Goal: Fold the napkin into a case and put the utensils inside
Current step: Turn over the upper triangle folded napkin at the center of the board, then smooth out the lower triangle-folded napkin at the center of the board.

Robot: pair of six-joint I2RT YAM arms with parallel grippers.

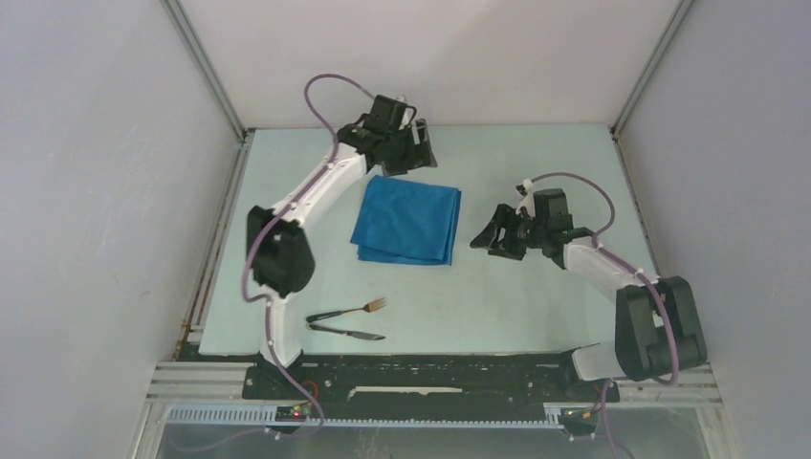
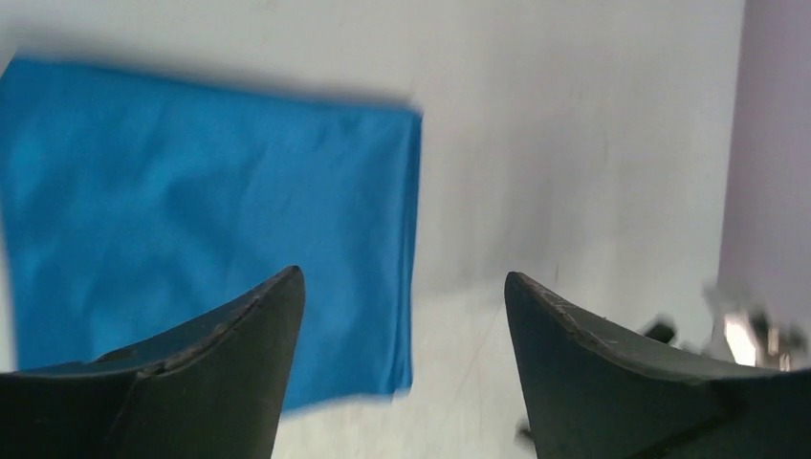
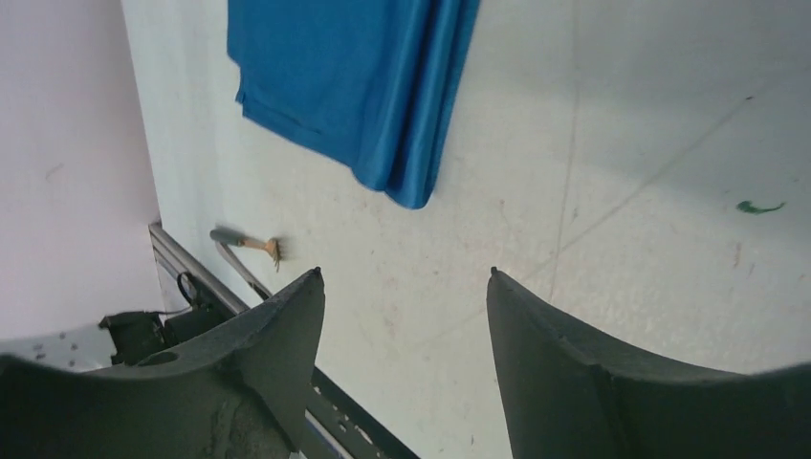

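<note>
In the middle of the table point(image 1: 536, 296) the napkin point(image 1: 406, 223) lies folded flat, with the left gripper point(image 2: 402, 282) and the right gripper point(image 3: 402, 273) open and empty beside it, seemingly between folds, while the fork point(image 1: 349, 311) and the knife point(image 1: 346, 332) wait near the arm bases.

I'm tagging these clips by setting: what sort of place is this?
Probably a lab robot cell: plain panel walls, aluminium framing, and a black mounting rail edging the pale table.

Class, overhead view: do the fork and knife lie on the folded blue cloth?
No: the slim metal fork and dark knife lie on the pale table, apart from the folded bright blue cloth napkin.
</note>
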